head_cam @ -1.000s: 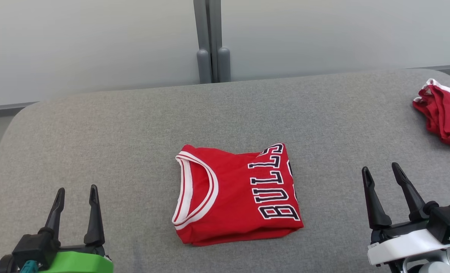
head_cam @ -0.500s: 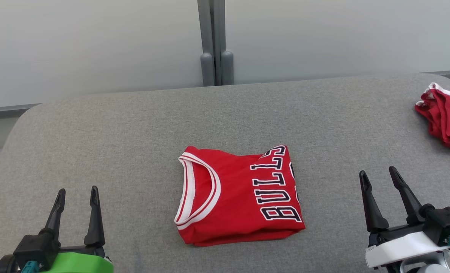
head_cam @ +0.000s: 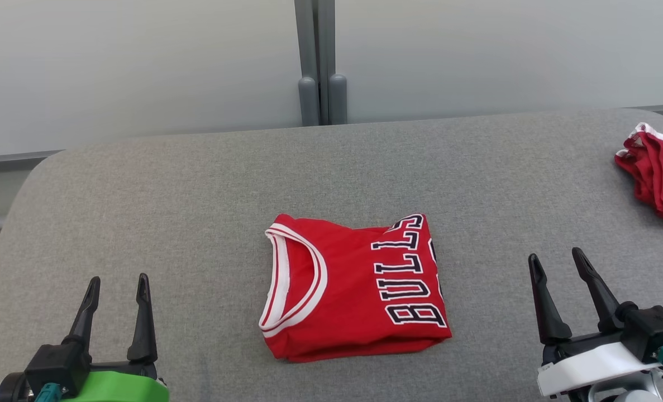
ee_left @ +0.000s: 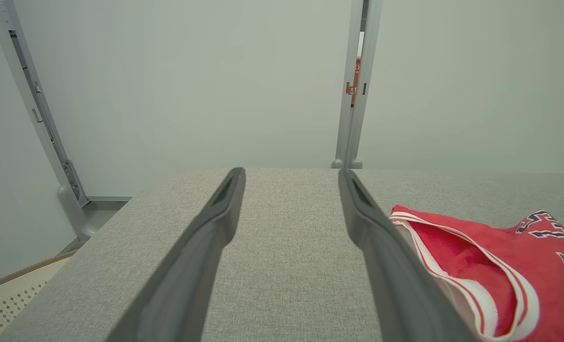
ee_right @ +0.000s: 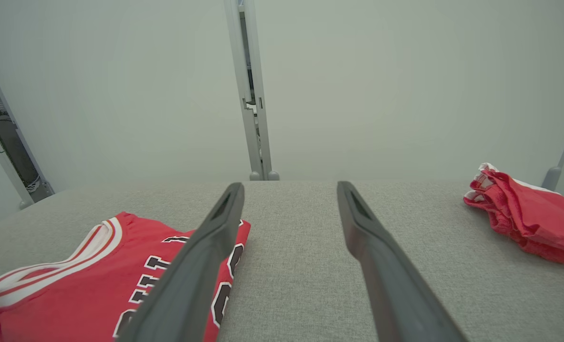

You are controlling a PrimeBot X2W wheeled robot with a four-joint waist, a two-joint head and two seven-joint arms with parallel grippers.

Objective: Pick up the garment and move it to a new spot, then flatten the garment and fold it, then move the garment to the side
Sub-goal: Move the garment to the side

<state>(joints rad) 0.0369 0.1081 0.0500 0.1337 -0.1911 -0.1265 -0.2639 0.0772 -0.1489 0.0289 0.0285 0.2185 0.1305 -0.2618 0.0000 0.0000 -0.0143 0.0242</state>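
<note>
On grey padded surface [head_cam: 141, 195], folded red jersey [head_cam: 353, 290] laid flat at centre, well apart from both grippers. Second red garment [head_cam: 658, 173] bunched at 2 o'clock edge. Left gripper [head_cam: 118, 279] seen at 8 o'clock, right gripper [head_cam: 556, 255] at 4 o'clock; fingers of both spread wide, nothing held.

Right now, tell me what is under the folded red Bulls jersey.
The red Bulls jersey lies on the grey fabric surface, which shows all around its edges. Its lower folded layers and the surface directly beneath are covered, so nothing there can be checked.
</note>
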